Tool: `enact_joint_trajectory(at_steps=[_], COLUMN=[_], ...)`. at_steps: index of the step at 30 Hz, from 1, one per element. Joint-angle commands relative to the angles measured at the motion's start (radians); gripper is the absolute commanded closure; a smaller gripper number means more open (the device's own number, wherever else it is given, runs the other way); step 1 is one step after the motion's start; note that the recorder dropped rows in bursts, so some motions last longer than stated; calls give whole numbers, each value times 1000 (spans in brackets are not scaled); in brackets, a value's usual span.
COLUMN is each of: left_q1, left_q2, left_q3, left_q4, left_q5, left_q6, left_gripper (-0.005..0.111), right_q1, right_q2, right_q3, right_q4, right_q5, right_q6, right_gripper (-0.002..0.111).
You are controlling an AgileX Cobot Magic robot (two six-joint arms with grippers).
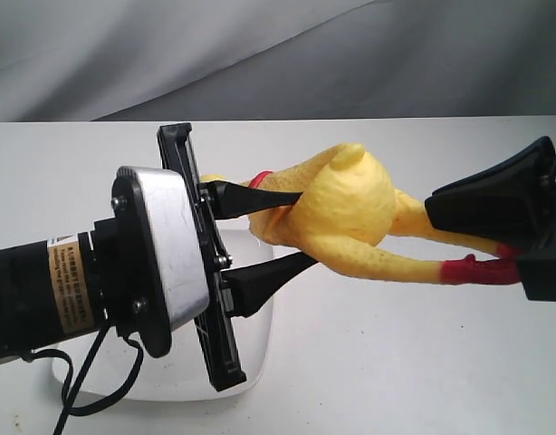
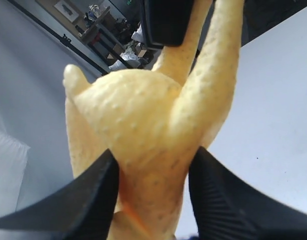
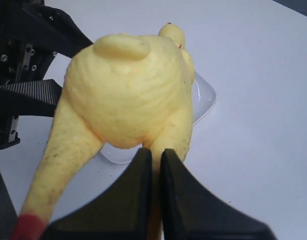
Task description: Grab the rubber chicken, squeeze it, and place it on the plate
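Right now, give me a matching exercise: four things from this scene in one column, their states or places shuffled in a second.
1. rubber chicken
2. plate
3. left end effector
4. right end effector

A. closed on a leg
B. flat on the table
C. held up in the air
D. fingers pressing both sides of the body

Pairs: 1-C, 2-B, 3-D, 4-A

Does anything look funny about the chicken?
Yes. The rubber chicken hangs sideways in the air, partly over the plate. The left hand pinches its body and the right hand grips a leg.
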Motion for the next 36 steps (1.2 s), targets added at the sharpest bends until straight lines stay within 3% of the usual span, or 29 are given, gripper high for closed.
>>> enact_joint_trajectory(at_steps=[1, 5, 11, 13, 29, 32, 36], left_q1=[-5, -5, -5, -5, -5, -5, -5], left_q2=[-1, -1, -1, -1, -1, -1, -1], left_q3=[-6, -6, -6, -6, -6, -6, -6], left_q4=[-1, -1, -30, -40, -33, -33, -33], left_q5=[-21, 19, 10, 12, 25, 25, 25], left_q6=[-17, -17, -89, -119, -121, -123, -123], left_gripper=[105, 88, 26, 17, 32, 46, 84], right_q1=[4, 4, 4, 4, 4, 4, 4], right_q2=[-6, -6, -6, -6, -6, -6, -6], right_q3=[0, 0, 0, 0, 0, 0, 0], right_q4=[53, 53, 53, 53, 49, 49, 49], right_q5=[6, 6, 6, 6, 4, 4, 4], right_q6=[-13, -13, -13, -13, -15, -15, -15], right_gripper=[108, 108, 108, 108, 108, 108, 108])
